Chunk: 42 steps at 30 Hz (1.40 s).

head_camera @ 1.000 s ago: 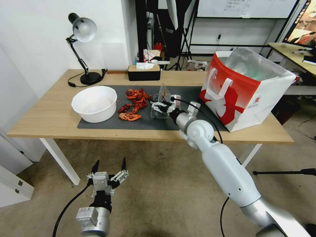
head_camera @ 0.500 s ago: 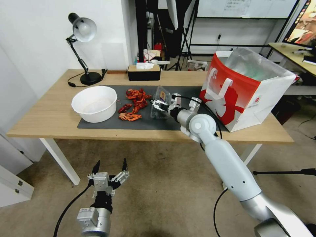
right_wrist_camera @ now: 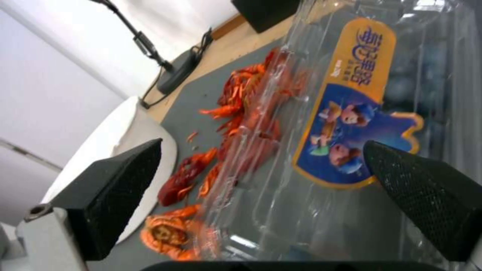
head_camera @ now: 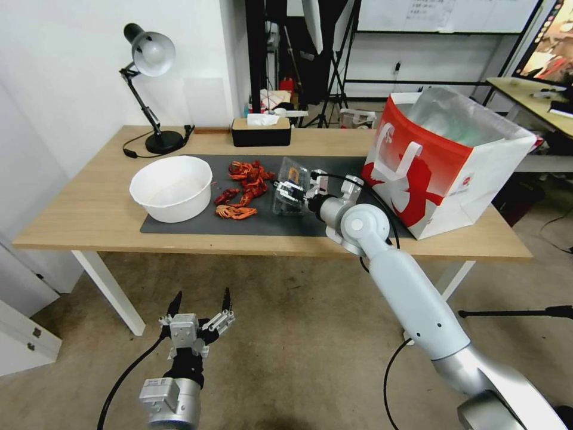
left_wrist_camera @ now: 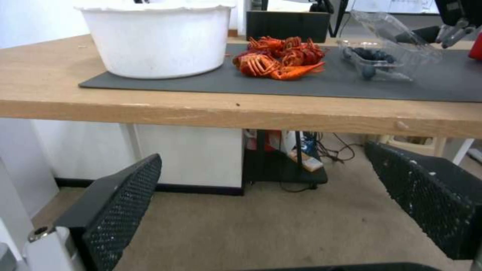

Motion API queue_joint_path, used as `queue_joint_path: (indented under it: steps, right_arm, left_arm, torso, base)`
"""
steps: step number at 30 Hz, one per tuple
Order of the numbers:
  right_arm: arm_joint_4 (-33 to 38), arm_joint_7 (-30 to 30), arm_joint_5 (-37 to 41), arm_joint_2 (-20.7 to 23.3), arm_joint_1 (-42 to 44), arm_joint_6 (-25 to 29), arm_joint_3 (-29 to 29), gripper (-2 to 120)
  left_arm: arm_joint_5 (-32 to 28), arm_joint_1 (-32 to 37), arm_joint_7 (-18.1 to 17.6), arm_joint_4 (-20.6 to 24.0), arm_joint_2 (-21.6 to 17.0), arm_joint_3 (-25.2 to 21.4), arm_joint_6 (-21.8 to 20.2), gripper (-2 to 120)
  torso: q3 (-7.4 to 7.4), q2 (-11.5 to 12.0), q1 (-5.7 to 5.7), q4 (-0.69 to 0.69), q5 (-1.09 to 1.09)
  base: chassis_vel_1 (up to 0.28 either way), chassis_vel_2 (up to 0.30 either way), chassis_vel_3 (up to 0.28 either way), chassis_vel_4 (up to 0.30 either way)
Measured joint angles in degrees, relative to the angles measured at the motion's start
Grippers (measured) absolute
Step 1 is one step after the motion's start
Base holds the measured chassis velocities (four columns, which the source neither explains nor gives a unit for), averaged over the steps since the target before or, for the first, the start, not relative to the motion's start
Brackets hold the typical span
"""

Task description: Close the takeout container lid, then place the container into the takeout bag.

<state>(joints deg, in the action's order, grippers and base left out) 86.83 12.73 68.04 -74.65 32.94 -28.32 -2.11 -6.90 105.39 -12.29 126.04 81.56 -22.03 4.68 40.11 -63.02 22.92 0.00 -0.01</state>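
On the dark mat between the crayfish pile and the takeout bag, the blueberry takeout container looks light, thin-walled and crushable, so the right gripper, fingers spread against its half-lowered lid, should press the rim gently, while the left gripper hangs open in front of the table.

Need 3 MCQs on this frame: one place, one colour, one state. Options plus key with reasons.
1. What lies between the round white plastic bowl and the small clear plastic clamshell takeout container?
A. red crayfish
B. black tissue box
C. desk lamp

2. The large paper takeout bag is:
A. green
B. red and white
C. black

3. The clear hinged lid is:
A. torn off
B. snapped shut
C. partly raised

Key: 1 A, the red crayfish sit there. 2 B, red print on white paper. 3 C, it slants above the blueberries, by the right hand.
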Motion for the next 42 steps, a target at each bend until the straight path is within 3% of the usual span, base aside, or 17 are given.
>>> queue_joint_path:
  steps: [10, 17, 42]
  right_arm:
    - [-1.31, -1.46, -5.59, -0.31, -0.32, 2.81, 1.91, 100]
    - [-2.37, -2.68, -7.11, -0.46, -0.43, 4.44, 2.30, 91]
    - [-4.10, -1.91, -13.62, -0.39, -0.27, 5.39, 3.28, 0]
  left_arm:
    - [0.10, 0.09, 0.02, 0.00, 0.02, 0.12, 0.07, 100]
    - [0.14, 0.21, 0.04, -0.05, 0.02, 0.12, 0.14, 100]
    - [0.19, -0.03, 0.06, -0.23, -0.47, 0.00, 0.16, 100]
  torso:
    - [0.00, 0.00, 0.00, 0.00, 0.01]
    - [0.00, 0.00, 0.00, 0.00, 0.01]
    - [0.00, 0.00, 0.00, 0.00, 0.00]
  base:
    - [0.000, 0.000, 0.000, 0.000]
    - [0.000, 0.000, 0.000, 0.000]
    - [0.000, 0.000, 0.000, 0.000]
